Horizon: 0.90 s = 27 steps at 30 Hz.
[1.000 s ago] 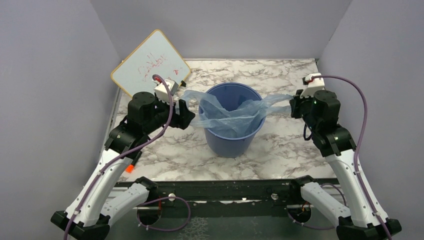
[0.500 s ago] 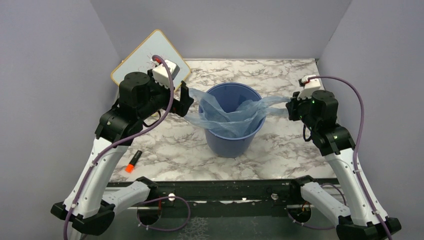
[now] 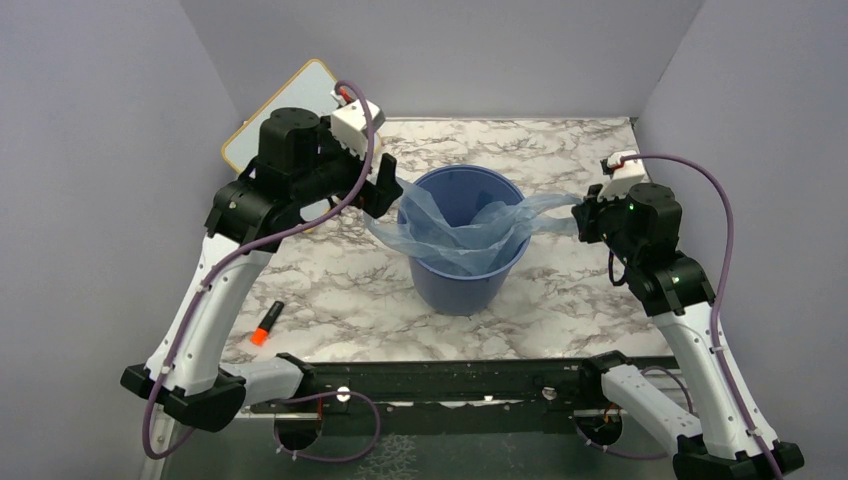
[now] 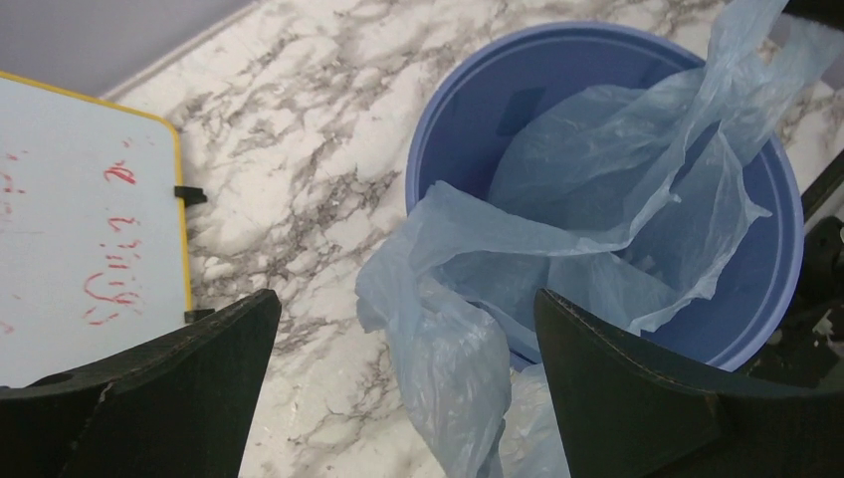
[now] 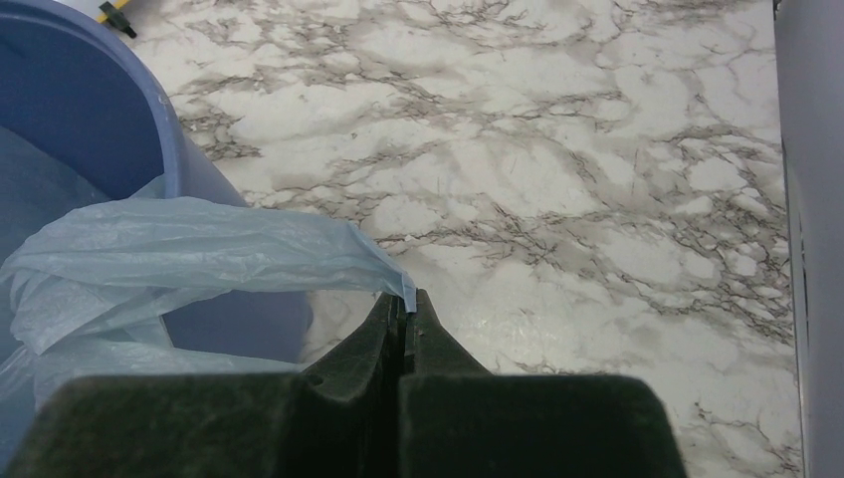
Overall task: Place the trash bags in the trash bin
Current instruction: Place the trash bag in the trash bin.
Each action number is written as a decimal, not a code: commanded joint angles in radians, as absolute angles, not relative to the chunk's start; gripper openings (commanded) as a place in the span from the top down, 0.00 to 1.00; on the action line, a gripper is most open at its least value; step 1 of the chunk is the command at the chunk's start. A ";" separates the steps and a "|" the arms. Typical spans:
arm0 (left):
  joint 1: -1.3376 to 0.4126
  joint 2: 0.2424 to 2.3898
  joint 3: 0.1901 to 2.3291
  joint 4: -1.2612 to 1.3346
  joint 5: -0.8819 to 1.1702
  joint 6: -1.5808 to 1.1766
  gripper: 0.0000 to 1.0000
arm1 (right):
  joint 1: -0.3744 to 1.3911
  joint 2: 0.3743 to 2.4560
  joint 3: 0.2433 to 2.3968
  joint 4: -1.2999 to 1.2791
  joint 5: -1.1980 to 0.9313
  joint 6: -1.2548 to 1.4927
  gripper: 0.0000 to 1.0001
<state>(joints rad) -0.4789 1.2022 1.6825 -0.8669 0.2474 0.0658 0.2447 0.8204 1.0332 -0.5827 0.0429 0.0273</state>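
The trash bag (image 3: pixel 460 228), thin light-blue plastic, lies partly inside the blue trash bin (image 3: pixel 462 292) at the table's middle. Its left flap (image 4: pixel 448 368) droops over the bin's rim (image 4: pixel 423 149) toward the table. My left gripper (image 3: pixel 387 190) hovers open above that flap, jaws wide on either side (image 4: pixel 406 299), touching nothing. My right gripper (image 3: pixel 582 218) is shut on the bag's right corner (image 5: pixel 406 299), which it holds stretched out past the bin's wall (image 5: pixel 95 110).
A white board with red writing (image 3: pixel 285 90) leans at the back left, partly behind the left arm, and shows beside the left finger (image 4: pixel 80 219). An orange marker (image 3: pixel 265 326) lies near the front left. Purple walls enclose the marble table (image 3: pixel 590 290).
My left gripper opened the rest of the way and rose higher. The loose flap sagged over the rim. The right gripper barely moved.
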 commanded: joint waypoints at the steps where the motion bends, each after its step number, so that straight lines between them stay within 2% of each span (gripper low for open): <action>1: -0.481 1.238 1.691 -0.919 0.345 0.134 0.01 | 0.245 0.811 1.062 -0.609 0.014 0.037 0.99; 4: -0.483 1.261 1.722 -0.962 0.326 0.193 0.03 | 0.245 0.815 1.064 -0.612 0.014 0.038 0.99; 9: -0.484 1.297 1.742 -1.075 0.236 0.228 0.20 | 0.245 0.818 1.066 -0.611 0.012 0.044 0.99; 14: -0.485 1.289 1.656 -1.072 0.154 0.227 0.48 | 0.245 0.813 1.052 -0.597 0.021 0.059 0.99; 18: -0.485 1.247 1.571 -1.007 0.088 0.197 0.88 | 0.245 0.817 1.051 -0.563 0.087 0.129 0.99; 20: -0.483 1.211 1.497 -0.935 0.037 0.154 0.97 | 0.244 0.835 1.060 -0.554 0.188 0.196 0.99; 21: -0.483 1.193 1.469 -0.899 0.023 0.143 1.00 | 0.245 0.848 1.073 -0.554 0.238 0.219 0.99; 27: -0.479 1.148 1.375 -0.768 -0.083 0.062 1.00 | 0.245 0.948 1.125 -0.498 0.406 0.201 0.99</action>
<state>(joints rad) -0.4797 1.1896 1.3979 -0.9104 0.0307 0.1371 0.2451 0.9031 1.0760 -0.5682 0.2420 0.1852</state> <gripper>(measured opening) 0.003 0.015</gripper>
